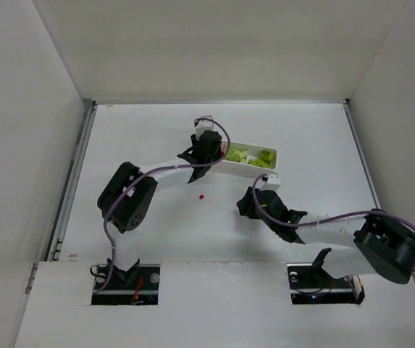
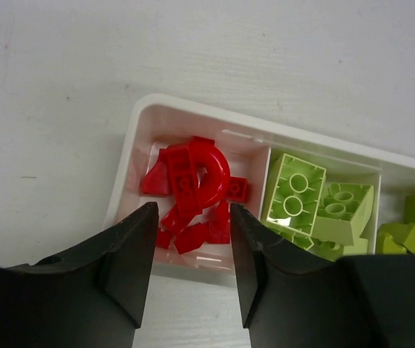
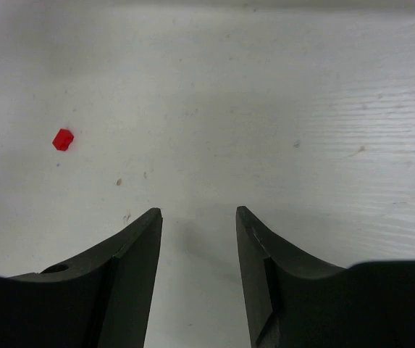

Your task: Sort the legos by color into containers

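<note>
Legos [image 2: 193, 181]: nearly all in the white tray [image 2: 136, 127] already, judging by how things lie. Red ones heaped in the end compartment, yellow-green bricks [image 2: 294, 192] stacked in the middle one; third compartment only partly in view, seemingly yellow-green too. Just 1 stray spotted: a tiny red brick [image 3: 63, 139] lying loose on the surface [image 3: 316, 87], well apart from the tray, ahead and to the left of the right jaws, not between them. Left jaws hanging directly over the red heap, parted, nothing clamped. Right jaws likewise parted and empty, hovering low over bare surface. Step in hand, as judged: fetch that last red brick and add it to the red compartment. To do it well: shift the right jaws sideways to centre the gap on the brick, then come straight down to the surface with 1 tip on either side before closing. Close gently and squarely; real risk of squirting so small a piece out if pinched off-centre. Lift well clear of the tray wall before crossing, and only with the left jaws moved away first, to avoid a clash over the same corner. Release low over the heap, to prevent a bounce into the green side.
</note>
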